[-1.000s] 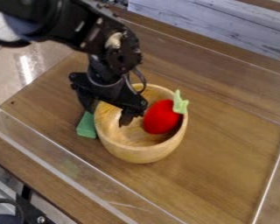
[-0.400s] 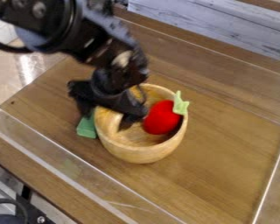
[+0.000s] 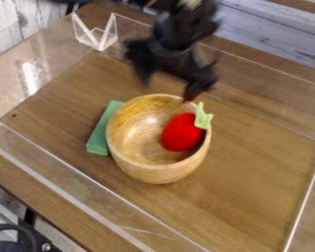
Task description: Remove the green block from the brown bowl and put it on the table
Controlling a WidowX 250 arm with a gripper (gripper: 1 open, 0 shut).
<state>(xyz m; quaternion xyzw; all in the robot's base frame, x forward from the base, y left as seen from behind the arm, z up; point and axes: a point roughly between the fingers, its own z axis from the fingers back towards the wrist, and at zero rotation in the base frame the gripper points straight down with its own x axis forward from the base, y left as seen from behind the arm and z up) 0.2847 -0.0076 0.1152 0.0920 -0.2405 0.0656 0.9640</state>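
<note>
Camera view: flat green block [image 3: 102,128] lies on the dark wood-grain table [image 3: 252,187], touching the round light-brown wooden bowl [image 3: 145,167]; black gripper [image 3: 173,81] jaws open, empty. Descending again could nudge the bowl.

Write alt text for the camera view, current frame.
A green block lies flat on the dark wooden table, against the left outer wall of a brown bowl holding a red strawberry toy. The robot's claw, blurred and open, hangs above the bowl's far rim, empty.

No legible text, label, brand, number or sign anywhere in this view.
</note>
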